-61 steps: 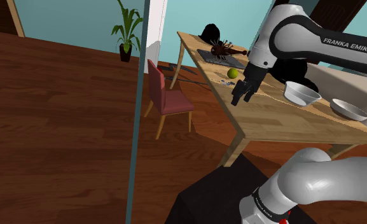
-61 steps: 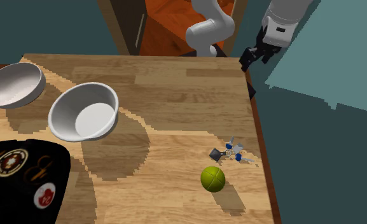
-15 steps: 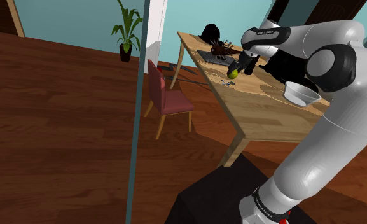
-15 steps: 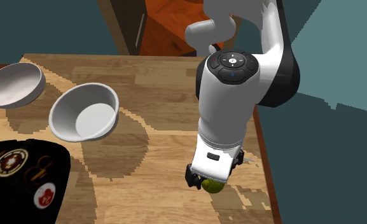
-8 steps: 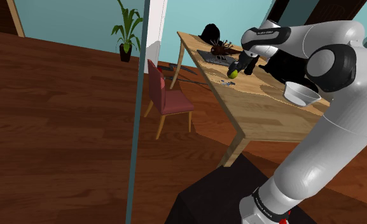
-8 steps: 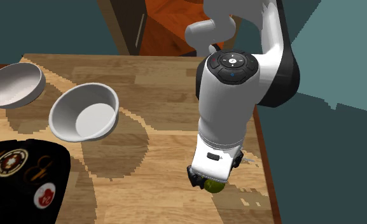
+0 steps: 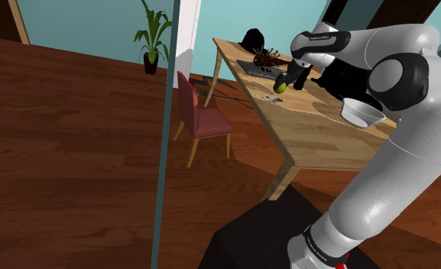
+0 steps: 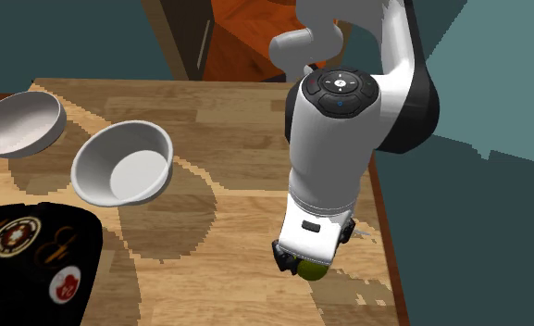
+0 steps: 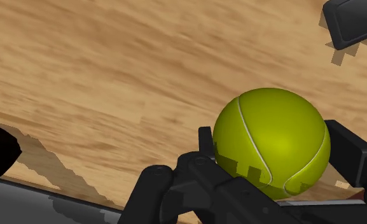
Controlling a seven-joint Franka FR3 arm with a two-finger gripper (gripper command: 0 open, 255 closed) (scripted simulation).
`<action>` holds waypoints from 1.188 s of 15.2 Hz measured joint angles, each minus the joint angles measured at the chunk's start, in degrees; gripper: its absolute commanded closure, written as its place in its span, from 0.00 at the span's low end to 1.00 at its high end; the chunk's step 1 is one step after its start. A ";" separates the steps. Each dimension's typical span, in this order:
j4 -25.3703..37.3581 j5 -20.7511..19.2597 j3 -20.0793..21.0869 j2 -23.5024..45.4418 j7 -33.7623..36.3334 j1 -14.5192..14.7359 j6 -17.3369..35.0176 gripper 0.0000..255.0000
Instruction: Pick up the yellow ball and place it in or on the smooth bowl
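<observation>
The yellow ball (image 9: 274, 137), a round sphere with a pale curved seam, is clasped between the black fingers (image 9: 353, 156) of the gripper (image 8: 304, 266), so that it can be lifted from the grained wooden table (image 8: 237, 120) near its edge and carried to the smooth white bowl (image 8: 84, 171), which sits well apart

The claw (image 9: 273, 139) clasps the yellow-green ball (image 9: 271, 127) over a wooden table (image 9: 112, 76).

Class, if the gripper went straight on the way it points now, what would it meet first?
The ball, clasped between its fingers; right behind that, likely the table.
</observation>
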 measured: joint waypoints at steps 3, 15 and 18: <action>2.18 -0.19 -0.01 0.08 0.39 0.01 -2.07 1.00; 11.30 -0.76 -0.31 0.00 1.27 -0.31 -11.21 1.00; 14.10 -0.63 -0.35 0.52 1.47 -0.43 -13.54 1.00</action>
